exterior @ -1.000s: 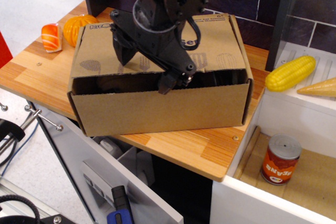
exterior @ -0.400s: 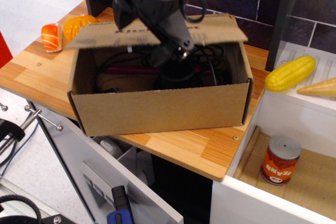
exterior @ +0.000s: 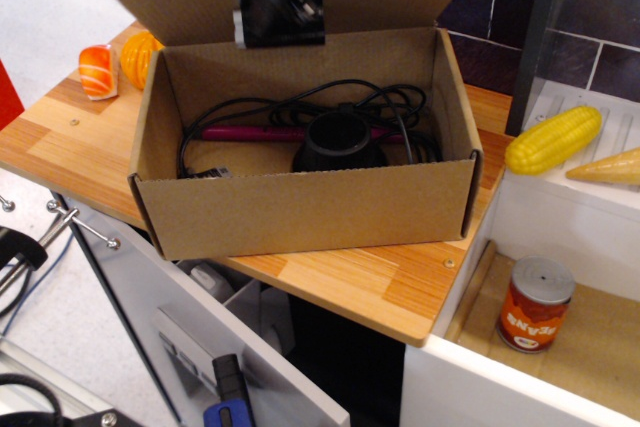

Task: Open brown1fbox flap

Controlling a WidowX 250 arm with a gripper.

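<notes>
The brown1fbox [exterior: 300,212] stands on the wooden counter [exterior: 60,142] with its top open. Its flap [exterior: 390,2] stands upright along the back edge, plain inner side towards me, angled end tabs spread out. My gripper [exterior: 282,15] is a dark blurred shape against the upper left-middle of the flap, partly cut off by the frame's top. Its jaws are not distinguishable. Inside the box lie a black round object [exterior: 338,143], tangled black cable [exterior: 300,107] and a magenta rod [exterior: 250,133].
A toy pumpkin [exterior: 138,52] and a sushi piece [exterior: 97,69] sit left of the box. Toy corn [exterior: 553,139] and a cone [exterior: 610,167] lie on the white shelf at right, a beans can [exterior: 535,304] below them. An open drawer [exterior: 230,347] juts out under the counter.
The flap has swung from lying over the box up to upright at the back. My gripper has risen with it and moved back, uncovering the box's contents.
</notes>
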